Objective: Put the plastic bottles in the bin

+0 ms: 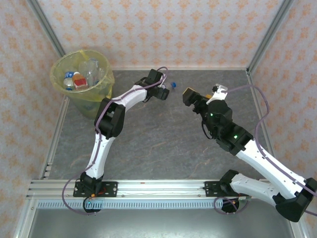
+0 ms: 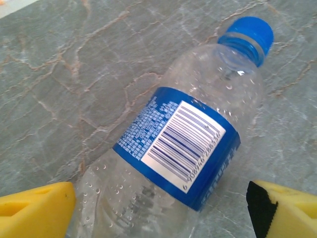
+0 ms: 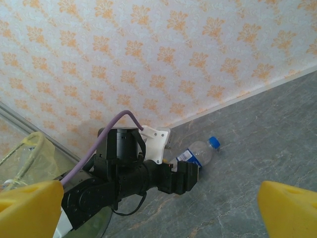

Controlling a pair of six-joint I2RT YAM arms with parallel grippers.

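One clear plastic bottle (image 2: 178,144) with a blue cap and blue label lies on its side on the grey table, also visible as bottle (image 3: 200,151) and bottle (image 1: 173,85). My left gripper (image 2: 158,218) is open, with its yellow fingers (image 2: 34,210) on either side of the bottle's lower body. The left finger is close to the bottle and a gap shows on the right. The bin (image 1: 99,91), lined with yellow plastic, stands at the far left corner and holds several bottles (image 1: 81,77). My right gripper (image 3: 158,213) is open and empty, to the right of the left gripper (image 1: 166,90).
The marbled grey table (image 1: 158,144) is walled by patterned panels, with metal posts at the back corners. The left arm (image 1: 106,119) stretches from its base past the bin. The right gripper (image 1: 188,95) faces the left one. The bin's rim (image 3: 29,148) sits beyond the left arm.
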